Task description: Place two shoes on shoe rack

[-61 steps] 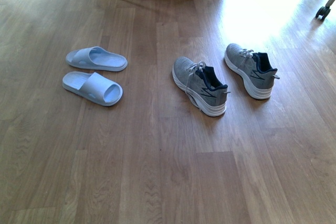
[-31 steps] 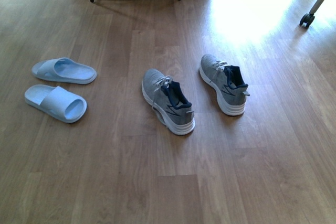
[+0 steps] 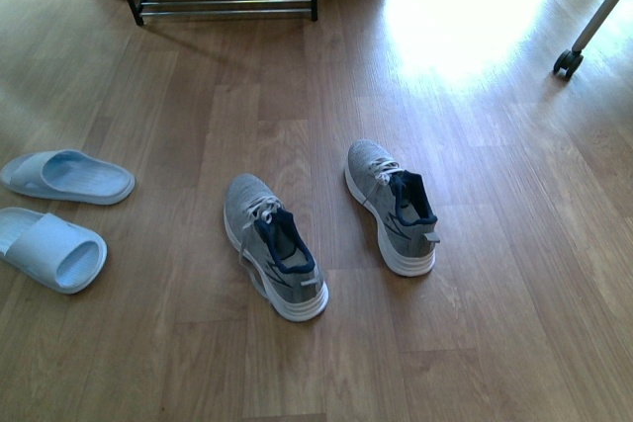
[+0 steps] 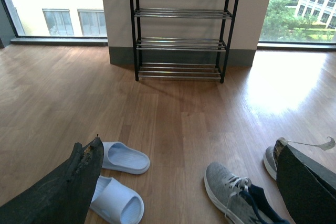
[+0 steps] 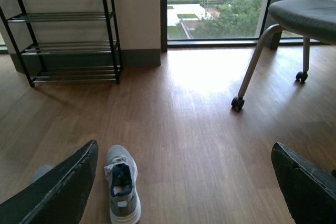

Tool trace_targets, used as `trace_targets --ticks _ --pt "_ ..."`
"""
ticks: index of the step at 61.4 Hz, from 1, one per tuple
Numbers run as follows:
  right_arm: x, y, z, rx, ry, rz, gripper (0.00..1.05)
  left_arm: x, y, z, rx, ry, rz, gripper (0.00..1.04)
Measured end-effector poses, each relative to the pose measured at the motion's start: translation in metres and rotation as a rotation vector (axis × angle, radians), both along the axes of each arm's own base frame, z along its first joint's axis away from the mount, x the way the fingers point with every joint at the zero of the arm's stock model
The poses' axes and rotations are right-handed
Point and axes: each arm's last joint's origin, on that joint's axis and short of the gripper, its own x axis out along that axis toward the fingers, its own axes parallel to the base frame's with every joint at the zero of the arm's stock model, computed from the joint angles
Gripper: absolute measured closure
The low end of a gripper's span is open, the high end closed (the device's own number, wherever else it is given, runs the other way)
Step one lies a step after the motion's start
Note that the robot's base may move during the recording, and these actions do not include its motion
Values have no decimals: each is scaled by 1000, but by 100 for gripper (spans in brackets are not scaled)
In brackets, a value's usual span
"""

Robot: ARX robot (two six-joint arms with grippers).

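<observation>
Both grippers hang wide open and empty: left gripper (image 4: 187, 144), right gripper (image 5: 185, 148), nothing between the fingers of either. The shoes stand upright on the floor, side by side but apart. The left shoe (image 3: 272, 244) is low and just ahead of my left gripper, the right shoe (image 3: 391, 205) low and ahead of my right one. The rack (image 3: 227, 12) stands well beyond both, against the wall, and I see no shoe on its rods. I judge this is the approach, with no pick begun. Next, each gripper must drop over its shoe and close on the collar, steering clear of the slippers (image 3: 69, 177) outside my left gripper.
</observation>
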Motion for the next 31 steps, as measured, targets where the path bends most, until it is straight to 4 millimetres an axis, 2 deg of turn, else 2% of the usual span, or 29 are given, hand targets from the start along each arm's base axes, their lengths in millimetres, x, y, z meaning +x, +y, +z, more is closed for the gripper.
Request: trace_targets --ticks 31 --pt "0 0 0 0 0 0 9 0 0 0 0 0 0 9"
